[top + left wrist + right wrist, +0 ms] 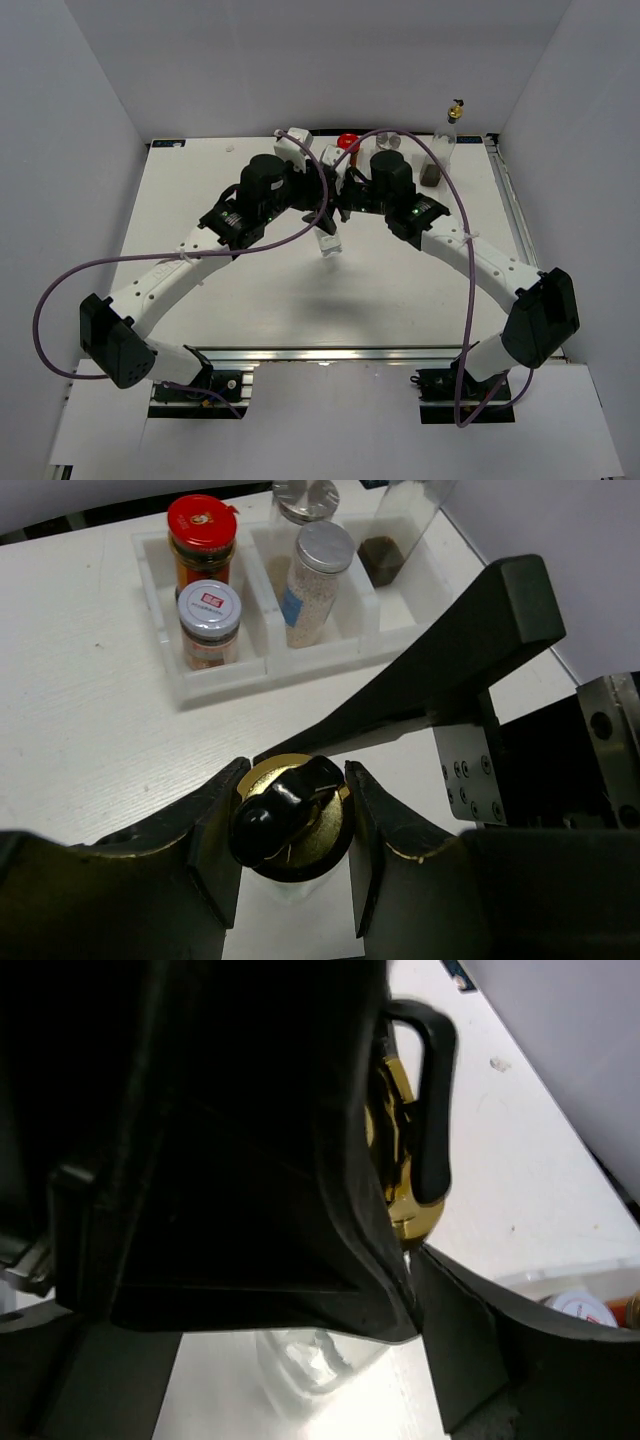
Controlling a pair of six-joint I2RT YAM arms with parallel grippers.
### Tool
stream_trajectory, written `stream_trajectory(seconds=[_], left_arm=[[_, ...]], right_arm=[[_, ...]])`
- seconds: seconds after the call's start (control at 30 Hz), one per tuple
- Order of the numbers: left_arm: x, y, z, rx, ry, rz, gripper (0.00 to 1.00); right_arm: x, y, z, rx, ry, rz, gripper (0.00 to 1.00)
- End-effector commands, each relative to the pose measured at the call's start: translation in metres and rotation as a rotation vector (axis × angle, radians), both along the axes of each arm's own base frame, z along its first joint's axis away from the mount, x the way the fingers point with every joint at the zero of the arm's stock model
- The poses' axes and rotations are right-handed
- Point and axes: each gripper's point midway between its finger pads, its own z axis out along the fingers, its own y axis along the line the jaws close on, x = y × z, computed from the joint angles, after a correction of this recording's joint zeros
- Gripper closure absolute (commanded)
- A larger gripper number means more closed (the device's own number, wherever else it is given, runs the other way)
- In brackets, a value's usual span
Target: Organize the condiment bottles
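A slim clear bottle (328, 245) with a gold cap (300, 825) and a black spout hangs above the table's middle, my left gripper (295, 772) shut on its cap. My right gripper (340, 207) stands open close against it. One of its fingers (440, 670) reaches past the bottle's far side. The right wrist view is mostly blocked by the left gripper, showing only the cap (398, 1165) and the clear body (320, 1360). In the white tray (230, 680) stand a red-capped jar (202, 535), a short pale-lidded jar (209, 622), a silver-capped bottle (318, 580) and a dark-bottomed bottle (383, 555).
The tall dark-bottomed bottle with its gold cap (452, 125) rises at the tray's right end near the back wall. Both arms' purple cables (465, 270) loop over the table. White walls close in the left, right and back sides.
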Motion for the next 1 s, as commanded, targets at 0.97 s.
stream_trajectory(seconds=[0.97], left_arm=[[-0.032,-0.007,0.068,-0.152,-0.137,-0.061,1.00]], right_arm=[[0.020,0.005,-0.035,0.064,0.042,-0.047,0.11]])
